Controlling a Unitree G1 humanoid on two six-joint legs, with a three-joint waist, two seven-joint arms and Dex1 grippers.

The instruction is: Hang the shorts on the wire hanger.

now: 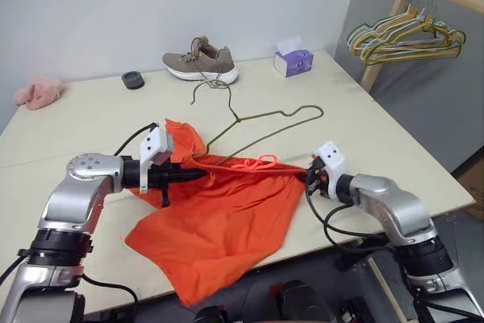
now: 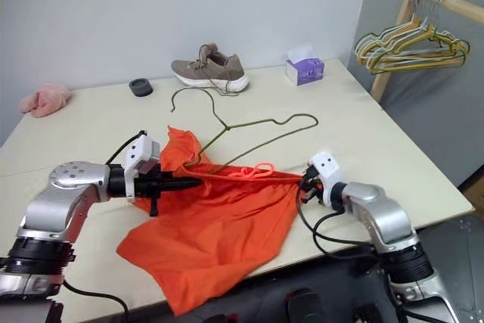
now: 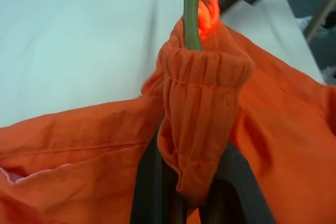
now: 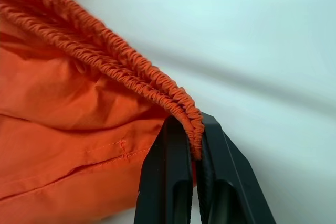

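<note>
The orange shorts (image 1: pixel 227 225) lie spread at the table's front, one leg hanging over the near edge. The gathered waistband (image 1: pixel 242 166) is stretched taut between both grippers, a neon pink loop (image 1: pixel 261 162) on it. My left gripper (image 1: pixel 198 174) is shut on the waistband's left end, where the fabric bunches over the fingers (image 3: pixel 149 182). My right gripper (image 1: pixel 306 178) is shut on the right end (image 4: pixel 131 74), which is pinched between its black fingers (image 4: pixel 226 161). The wire hanger (image 1: pixel 265 122) is tilted up off the table behind the shorts, hook towards the shoe. One wire end (image 3: pixel 191 9) runs into the bunched waistband.
A tan shoe (image 1: pixel 200 62), a purple tissue box (image 1: pixel 293 60) and a black round object (image 1: pixel 133 79) sit along the table's far side. A pink fluffy cloth (image 1: pixel 38 92) lies at the far left. A wooden rack with several coloured hangers (image 1: pixel 408 35) stands beyond the right edge.
</note>
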